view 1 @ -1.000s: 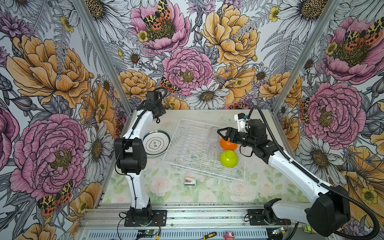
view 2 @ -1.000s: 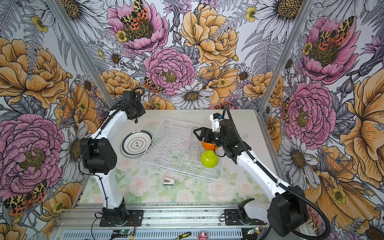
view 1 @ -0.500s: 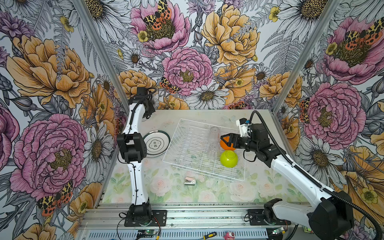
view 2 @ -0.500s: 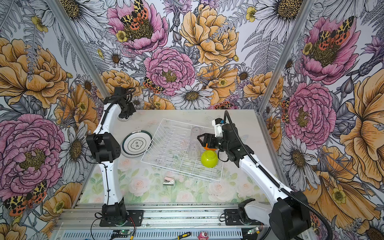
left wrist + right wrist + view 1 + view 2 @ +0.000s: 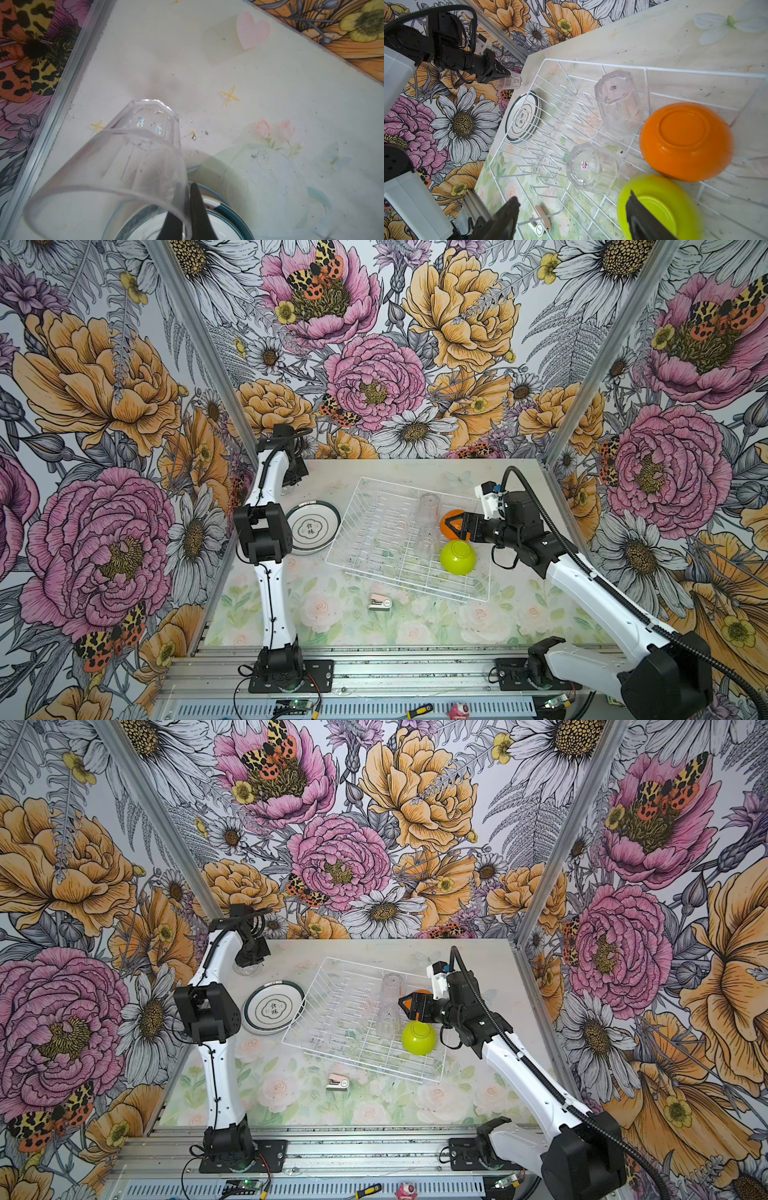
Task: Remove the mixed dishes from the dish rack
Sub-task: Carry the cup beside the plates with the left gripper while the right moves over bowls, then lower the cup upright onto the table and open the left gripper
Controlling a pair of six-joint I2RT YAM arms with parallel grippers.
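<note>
Pinching tumbler (image 5: 135,149) rim, hidden from above

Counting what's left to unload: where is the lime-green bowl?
In both top views the lime-green bowl lies upside down inside the dish rack's right end, beside the orange bowl.

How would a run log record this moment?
left gripper: shut on tumbler | right gripper: open over dish rack | racked: two tumblers, orange bowl, lime bowl

Wire dish rack (image 5: 374,547), lime-green bowl (image 5: 457,557) and orange bowl (image 5: 451,515) inside, plate (image 5: 314,527) beside
</note>
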